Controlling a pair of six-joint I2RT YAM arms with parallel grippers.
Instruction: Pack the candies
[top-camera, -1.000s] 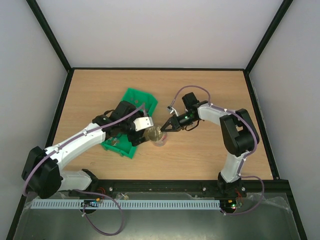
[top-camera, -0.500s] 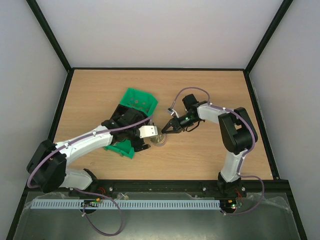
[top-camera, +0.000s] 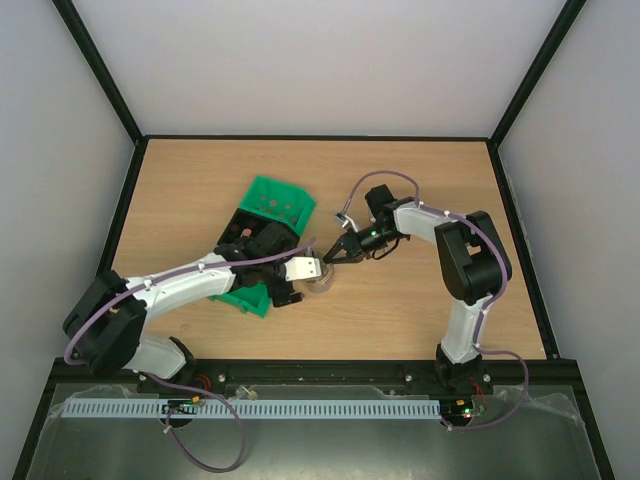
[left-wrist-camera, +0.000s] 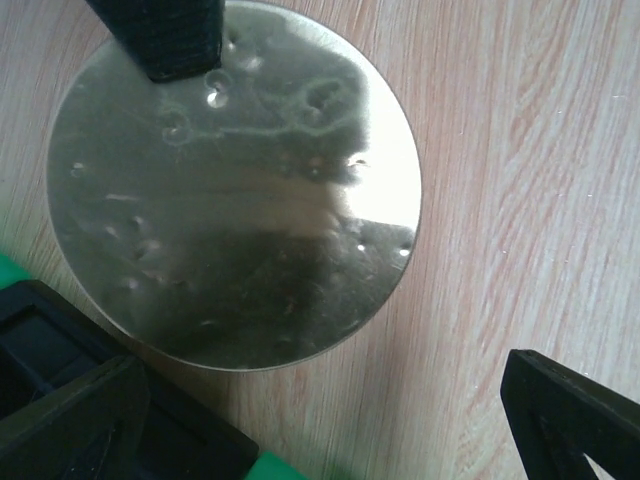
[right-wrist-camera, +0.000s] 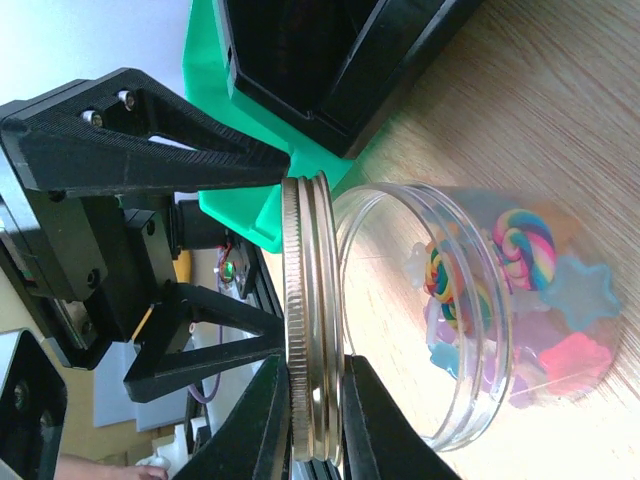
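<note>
The candies (right-wrist-camera: 520, 250) are small colourful sweets, swirls, a blue star and a pink piece, lying inside a clear round jar (right-wrist-camera: 470, 400) on the table. My right gripper (right-wrist-camera: 315, 400) is shut on the edge of a round metal lid (right-wrist-camera: 310, 300) and holds it right at the jar's mouth. In the top view the right gripper (top-camera: 333, 256) is at the jar (top-camera: 322, 283). My left gripper (top-camera: 303, 270) hovers over the lid (left-wrist-camera: 235, 185), open and empty, with one finger (left-wrist-camera: 570, 410) to each side.
A green tray (top-camera: 275, 205) with a black insert stands left of the jar, under the left arm. Its corner (left-wrist-camera: 290, 468) shows beside the lid. Both arms meet over the jar at the table's middle.
The left gripper has moved slightly right, from beside the jar to above the lid and jar. The right gripper has stayed at the jar with the lid.
</note>
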